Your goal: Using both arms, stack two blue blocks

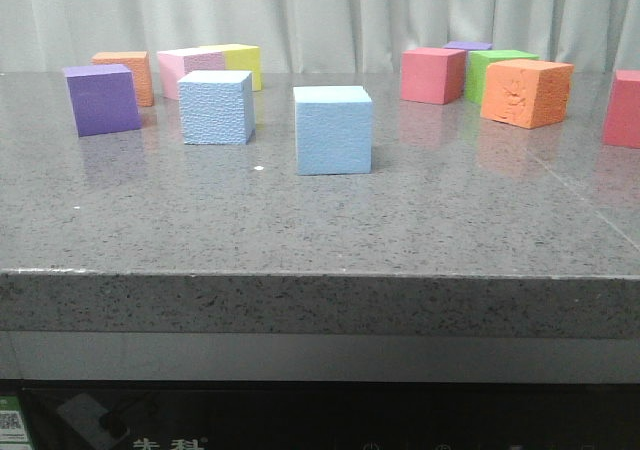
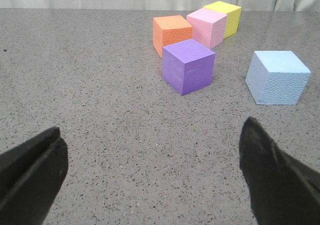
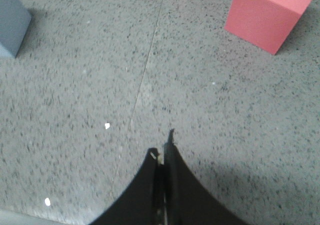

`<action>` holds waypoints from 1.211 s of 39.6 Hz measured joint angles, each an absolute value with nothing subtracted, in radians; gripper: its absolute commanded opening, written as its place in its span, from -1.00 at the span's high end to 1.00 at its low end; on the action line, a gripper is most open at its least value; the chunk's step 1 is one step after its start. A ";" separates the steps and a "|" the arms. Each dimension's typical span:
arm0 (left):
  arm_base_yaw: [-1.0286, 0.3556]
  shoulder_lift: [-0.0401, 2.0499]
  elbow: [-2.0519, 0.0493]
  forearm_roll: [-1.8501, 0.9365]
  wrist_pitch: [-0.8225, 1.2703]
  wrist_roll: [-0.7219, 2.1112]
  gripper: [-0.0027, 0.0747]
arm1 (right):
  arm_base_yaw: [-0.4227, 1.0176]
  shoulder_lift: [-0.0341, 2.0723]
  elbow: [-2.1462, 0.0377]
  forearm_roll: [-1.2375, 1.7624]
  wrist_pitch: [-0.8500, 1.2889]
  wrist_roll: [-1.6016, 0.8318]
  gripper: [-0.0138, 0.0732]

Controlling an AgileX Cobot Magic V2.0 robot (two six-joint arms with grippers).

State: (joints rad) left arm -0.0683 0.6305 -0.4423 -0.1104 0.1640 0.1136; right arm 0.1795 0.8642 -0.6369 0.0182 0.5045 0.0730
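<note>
Two light blue blocks stand apart on the grey stone table. The rough pebbled block is left of centre; it also shows in the left wrist view. The smoother block stands nearer, at the centre; an edge of it shows in the right wrist view. No gripper shows in the front view. My left gripper is open and empty, well short of the pebbled block. My right gripper is shut and empty over bare table.
A purple cube stands left of the pebbled block, with orange, pink and yellow cubes behind. At the right stand red, green, orange and red cubes.
</note>
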 measured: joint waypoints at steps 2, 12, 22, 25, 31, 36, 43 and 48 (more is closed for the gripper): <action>-0.068 0.631 -0.442 -0.110 0.164 0.114 -0.83 | 0.179 0.811 -0.582 0.018 0.470 0.064 0.83; -0.068 0.631 -0.442 -0.110 0.164 0.114 -0.83 | 0.179 0.514 -0.448 0.018 0.368 0.053 0.84; -0.068 0.631 -0.442 -0.110 0.164 0.114 -0.83 | 0.179 0.355 -0.420 0.018 0.353 0.053 0.84; -0.068 0.631 -0.442 -0.110 0.164 0.114 -0.83 | 0.179 0.344 -0.420 0.018 0.353 0.053 0.84; -0.068 0.646 -0.469 -0.110 0.203 0.114 -0.83 | 0.179 0.341 -0.420 0.018 0.353 0.053 0.84; -0.095 0.713 -0.540 -0.110 0.232 0.114 -0.83 | 0.179 0.341 -0.420 0.018 0.353 0.053 0.84; -0.224 0.883 -0.700 -0.082 0.265 0.118 -0.83 | 0.179 0.341 -0.420 0.018 0.353 0.051 0.84; -0.336 1.037 -0.827 -0.041 0.288 0.123 -0.83 | 0.179 0.341 -0.420 0.018 0.353 0.051 0.84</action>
